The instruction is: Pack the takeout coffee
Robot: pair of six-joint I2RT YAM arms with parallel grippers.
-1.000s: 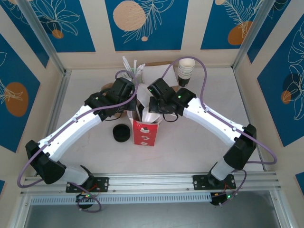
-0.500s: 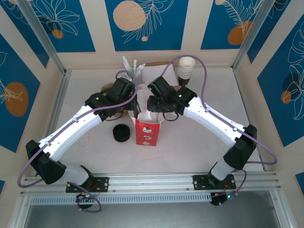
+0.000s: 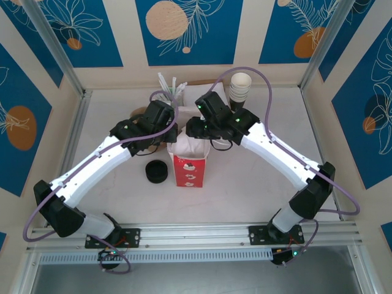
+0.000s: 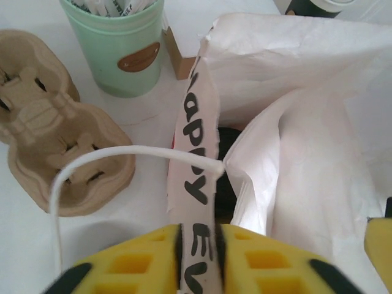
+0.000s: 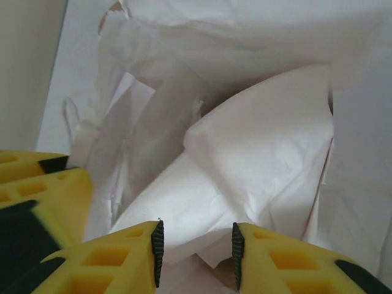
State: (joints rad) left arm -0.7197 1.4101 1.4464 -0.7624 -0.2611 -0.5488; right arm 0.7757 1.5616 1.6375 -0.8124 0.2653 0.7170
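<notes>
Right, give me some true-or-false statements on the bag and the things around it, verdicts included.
The bag stands upright between the two arms. True.
The left hand has the bag's lettered rim between its fingers. True.
The black puck lies inside the bag. False: it sits on the table, left of the bag.
The stack of white cups lies on its side. False: it stands upright at the back.
The mint cup stands beside a cardboard carrier. True.
</notes>
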